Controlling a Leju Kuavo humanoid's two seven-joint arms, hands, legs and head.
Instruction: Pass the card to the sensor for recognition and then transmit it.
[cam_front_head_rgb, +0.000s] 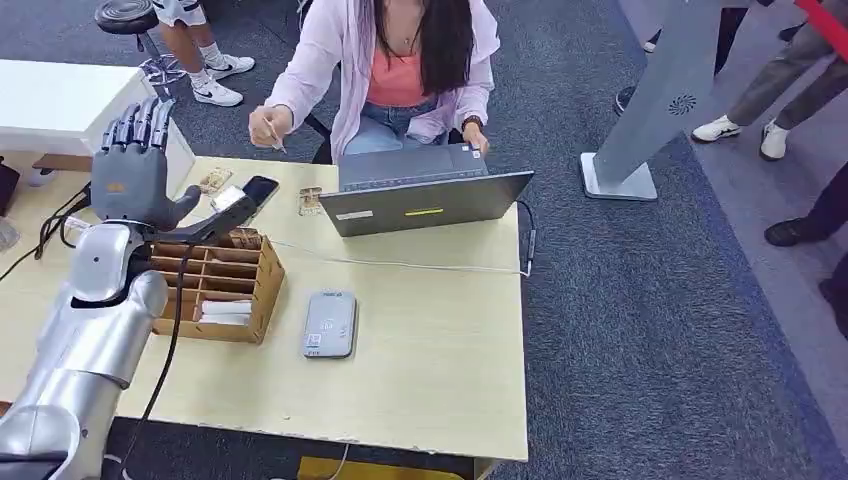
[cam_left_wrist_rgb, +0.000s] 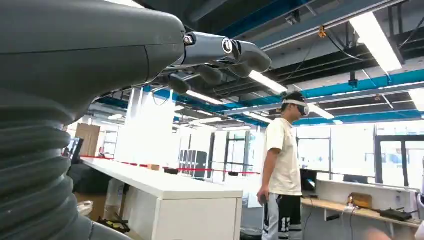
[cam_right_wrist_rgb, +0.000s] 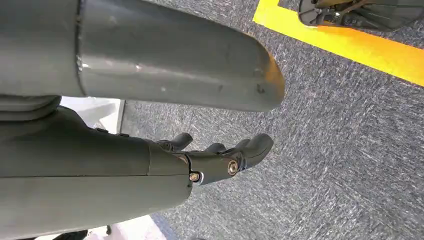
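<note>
A grey card sensor lies flat on the pale wooden table, a little right of a wooden compartment box. White cards lie in the box's near compartment. My left hand is raised above the box's far left corner, fingers straight up and apart, holding nothing. In the left wrist view its fingers point toward the ceiling. My right hand hangs over the grey carpet with loosely extended fingers and nothing in it.
A person sits behind the table at a grey laptop, one hand raised near a black phone. A thin cable crosses the table. A grey stand rises on the carpet at right, with people's feet beyond it.
</note>
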